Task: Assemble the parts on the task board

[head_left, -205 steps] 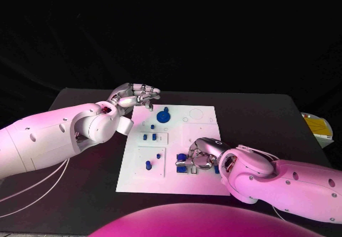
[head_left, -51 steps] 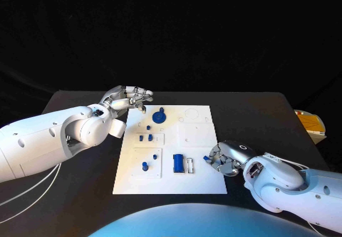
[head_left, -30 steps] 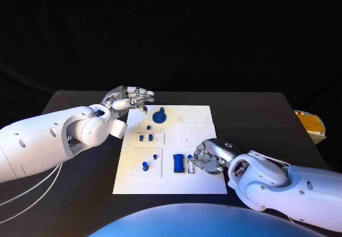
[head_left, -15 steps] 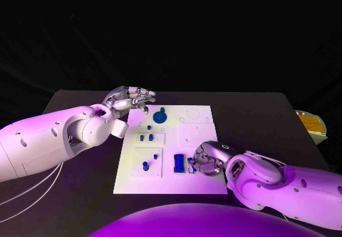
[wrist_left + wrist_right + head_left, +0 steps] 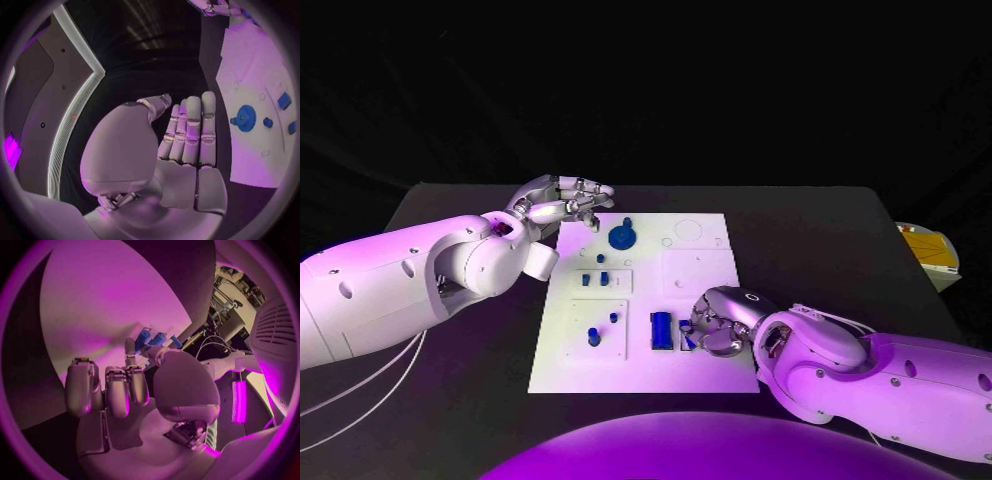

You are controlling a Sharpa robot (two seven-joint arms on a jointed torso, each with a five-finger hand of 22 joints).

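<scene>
The white task board (image 5: 705, 262) lies in the middle of the black table. My right hand (image 5: 715, 322) is low over its near right part. Its fingertips pinch a small blue part (image 5: 685, 334) against the board, right beside a blue rectangular block (image 5: 661, 330) that stands in a slot. In the right wrist view the same small blue part (image 5: 145, 338) sits at the tips of my right hand (image 5: 125, 385), over the board (image 5: 94, 305). My left hand (image 5: 564, 203) hovers at the board's far left corner with fingers stretched out and nothing in them; the left wrist view shows this left hand (image 5: 187, 135) likewise.
A blue round piece (image 5: 625, 237) sits at the board's far left, also as a blue disc (image 5: 244, 118). Several small blue pieces (image 5: 594, 280) stand along the left side. A yellow object (image 5: 933, 254) lies at the table's right edge.
My right hand has carried the small blue part from the board's right edge leftwards onto the board, beside the blue block. The left hand has stayed put.
</scene>
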